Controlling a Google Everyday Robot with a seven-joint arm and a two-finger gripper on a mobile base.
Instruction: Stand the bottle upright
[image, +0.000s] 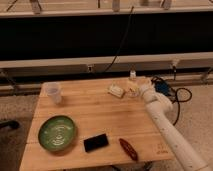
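Now the bottle (132, 76) stands upright near the far right edge of the worktop (95, 120), just behind the end effector (134, 90); whether that holds anything I cannot tell. A packet (116, 91) lies just beside it.

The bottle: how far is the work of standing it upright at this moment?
Done: the bottle appears to stand upright already at the far edge of the table, cap on top. In hand: the gripper is just below and to the right of it in the picture, beside the whitish packet; whether it touches the bottle cannot be told. Left: probably only to move the arm away without knocking the bottle over.
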